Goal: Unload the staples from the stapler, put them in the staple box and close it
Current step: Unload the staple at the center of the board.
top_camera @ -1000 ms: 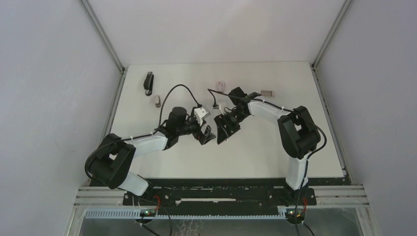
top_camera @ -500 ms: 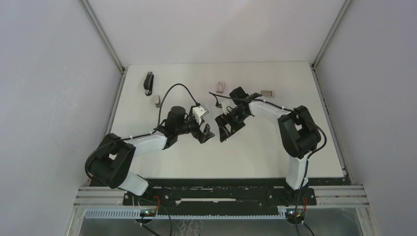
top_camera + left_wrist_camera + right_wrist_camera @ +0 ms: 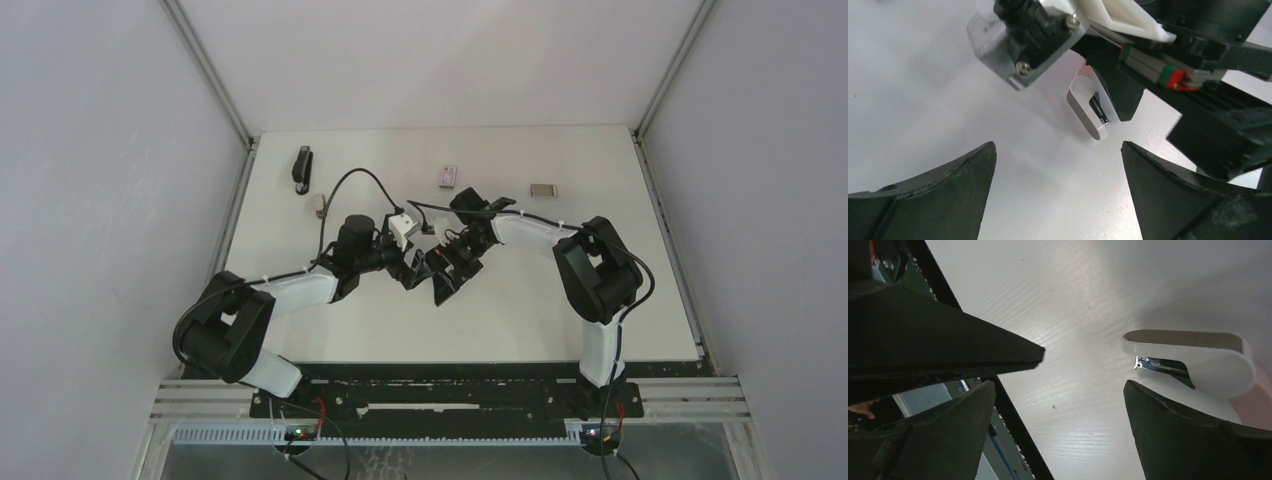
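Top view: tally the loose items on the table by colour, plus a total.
Black: 1, the slim long black desk stapler
Pink-and-white: 1, the small flat cardboard box
Pale grey: 2, the small pale grey block beside the stapler and the small pale grey rectangular piece on the right
Total: 4 visible in this view

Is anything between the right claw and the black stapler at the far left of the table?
Yes. The left arm's wrist and open left claw lie across the line from the right claw to the stapler. A small white item lies near the stapler.
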